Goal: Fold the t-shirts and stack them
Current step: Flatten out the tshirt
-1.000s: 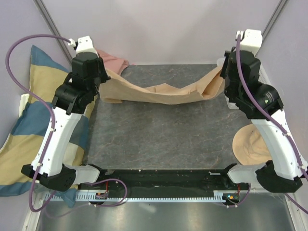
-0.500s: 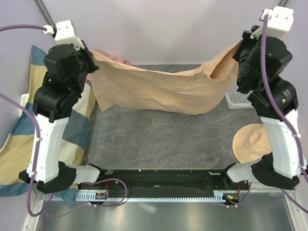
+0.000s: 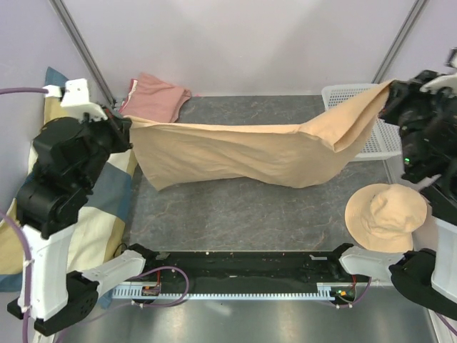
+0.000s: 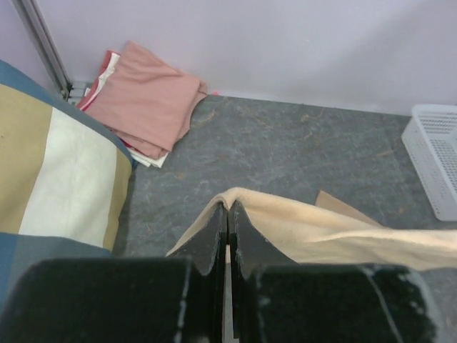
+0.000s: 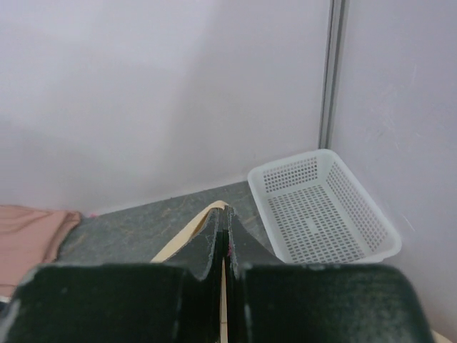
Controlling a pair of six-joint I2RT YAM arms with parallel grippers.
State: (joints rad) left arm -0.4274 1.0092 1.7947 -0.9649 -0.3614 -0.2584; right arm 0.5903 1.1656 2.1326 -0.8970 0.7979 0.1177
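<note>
The tan t-shirt [image 3: 243, 151] hangs slung between the left gripper [image 4: 228, 209] and right gripper [image 5: 223, 212], each clamped on one end, its long axis running gripper to gripper; the folded pink t-shirt [image 3: 153, 96] lies just beyond the left one.

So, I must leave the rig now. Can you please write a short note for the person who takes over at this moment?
Left gripper: shut on one end of the tan shirt.
Right gripper: shut on the other end.
Tan shirt: unfolded, hanging stretched between the two grippers over the table.
Pink shirt: far left corner, looks folded.
Done: the pink shirt, as far as can be seen.
Left: lay the tan shirt flat, fold it, stack it with the pink shirt.
Nearby: basket far right, hat near right, pillow on the left.
</note>
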